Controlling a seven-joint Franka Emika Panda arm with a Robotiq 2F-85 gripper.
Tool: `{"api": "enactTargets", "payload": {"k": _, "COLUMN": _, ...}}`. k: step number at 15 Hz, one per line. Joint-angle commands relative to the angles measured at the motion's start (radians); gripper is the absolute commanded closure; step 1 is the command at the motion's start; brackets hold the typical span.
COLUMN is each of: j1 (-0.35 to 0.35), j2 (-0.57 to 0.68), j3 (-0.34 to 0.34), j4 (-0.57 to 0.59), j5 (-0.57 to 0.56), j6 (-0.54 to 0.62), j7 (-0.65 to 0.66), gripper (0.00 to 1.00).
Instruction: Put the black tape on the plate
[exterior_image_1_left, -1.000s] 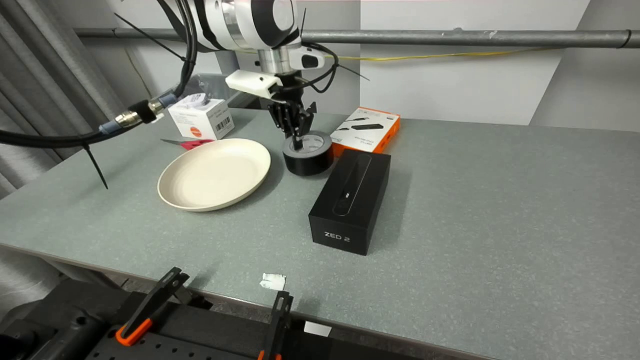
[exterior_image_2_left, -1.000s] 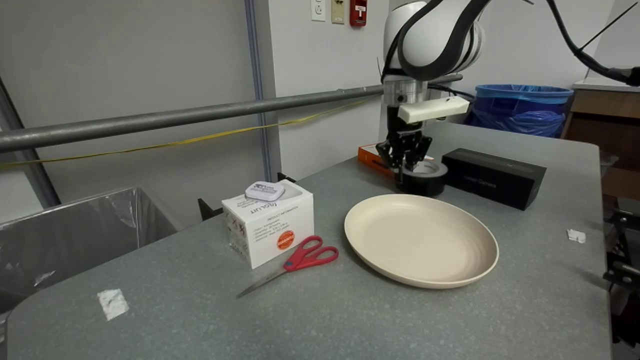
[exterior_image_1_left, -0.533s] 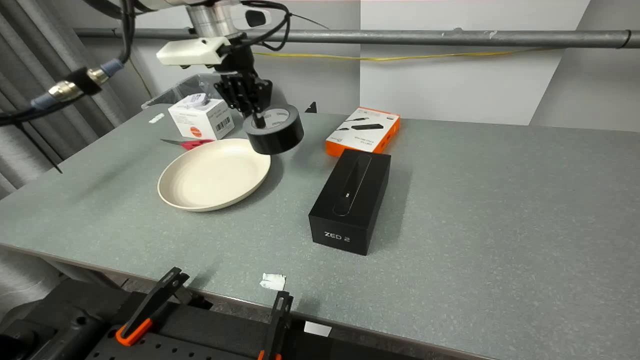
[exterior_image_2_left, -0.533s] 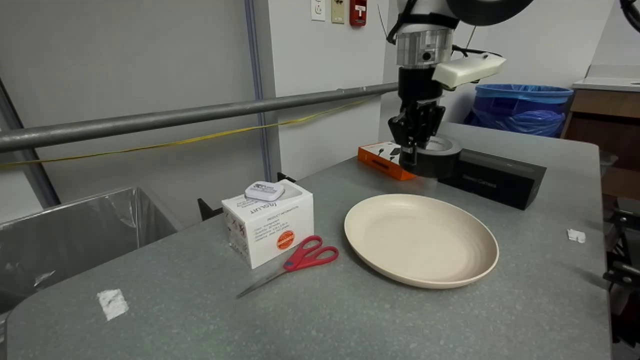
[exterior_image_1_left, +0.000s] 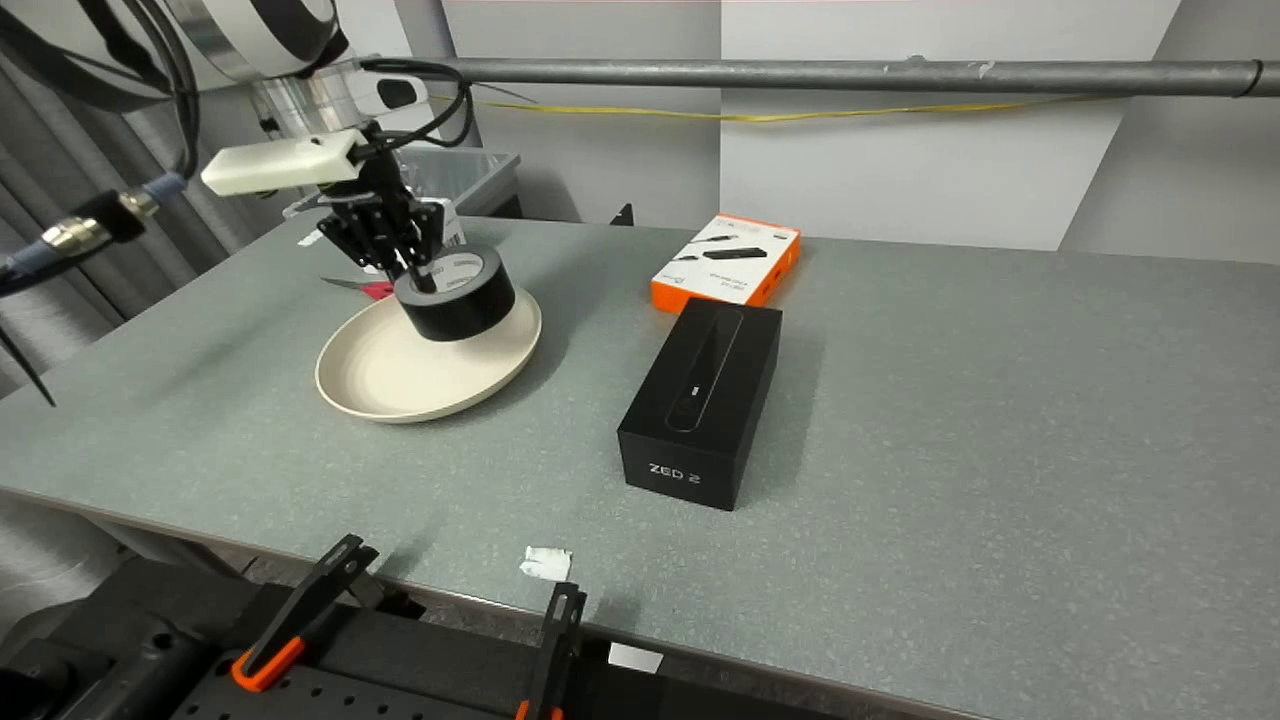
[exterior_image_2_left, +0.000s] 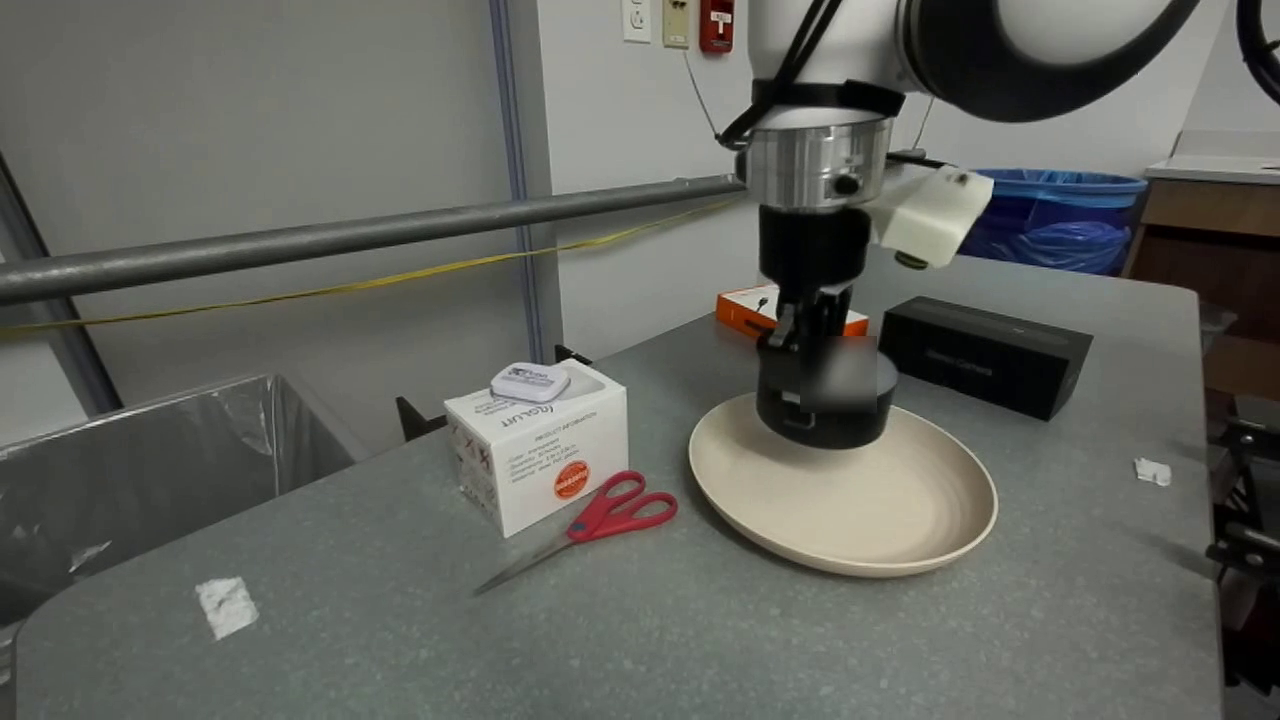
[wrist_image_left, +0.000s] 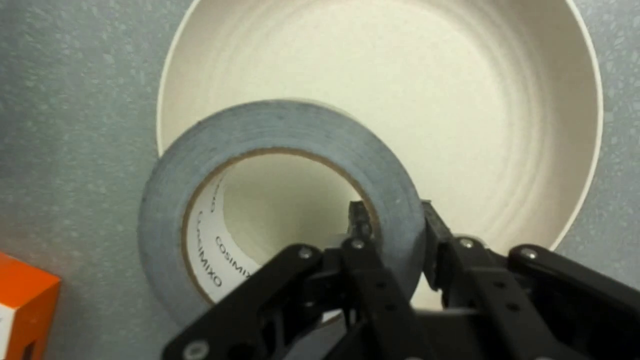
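Note:
The black tape (exterior_image_1_left: 462, 318) is a round roll with a grey face and a pale core. It is over the plate (exterior_image_1_left: 395, 370) in both exterior views; whether it touches the plate I cannot tell. My gripper (exterior_image_1_left: 412, 278) is shut on the roll's wall, one finger inside the hole and one outside. In the wrist view the gripper (wrist_image_left: 395, 220) pinches the right side of the tape (wrist_image_left: 280, 125), which overlaps the left rim of the plate (wrist_image_left: 450, 75). In an exterior view the tape (exterior_image_2_left: 825, 428) sits over the far part of the cream plate (exterior_image_2_left: 880, 510).
Red-handled scissors (exterior_image_2_left: 610, 512) and a white box (exterior_image_2_left: 540, 450) lie beside the plate. A long black box (exterior_image_1_left: 700, 400) and an orange-and-white box (exterior_image_1_left: 725, 260) stand on the other side. A grey bin (exterior_image_2_left: 300, 430) stands past the table edge.
My gripper has lifted the tape off the table beside the boxes and carried it over the plate. Over the last half second it has come lower. The plate has not moved.

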Motion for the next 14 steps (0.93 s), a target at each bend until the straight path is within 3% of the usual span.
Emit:
{"api": "enactTargets", "payload": {"k": 1, "j1": 0.015, "j2": 0.094, "j3": -0.001, "j4": 0.068, "j5": -0.025, "j6": 0.024, "j7": -0.070, "gripper": 0.94}}
{"api": "enactTargets", "payload": {"k": 6, "j1": 0.018, "j2": 0.164, "j3": 0.004, "j4": 0.112, "j5": -0.013, "j6": 0.016, "j7": -0.166, "gripper": 0.94}}
{"api": "enactTargets", "payload": {"k": 7, "j1": 0.019, "j2": 0.163, "j3": 0.004, "j4": 0.116, "j5": -0.014, "j6": 0.010, "j7": -0.177, "gripper": 0.87}}
{"api": "enactTargets", "payload": {"k": 8, "j1": 0.024, "j2": 0.163, "j3": 0.000, "j4": 0.117, "j5": -0.020, "j6": 0.008, "j7": -0.181, "gripper": 0.49}}
{"api": "enactTargets", "payload": {"k": 10, "j1": 0.025, "j2": 0.163, "j3": -0.001, "j4": 0.115, "j5": -0.019, "j6": 0.008, "j7": -0.190, "gripper": 0.41}}
{"api": "enactTargets", "payload": {"k": 14, "j1": 0.035, "j2": 0.146, "j3": -0.006, "j4": 0.095, "j5": -0.023, "j6": 0.015, "j7": -0.182, "gripper": 0.10}}
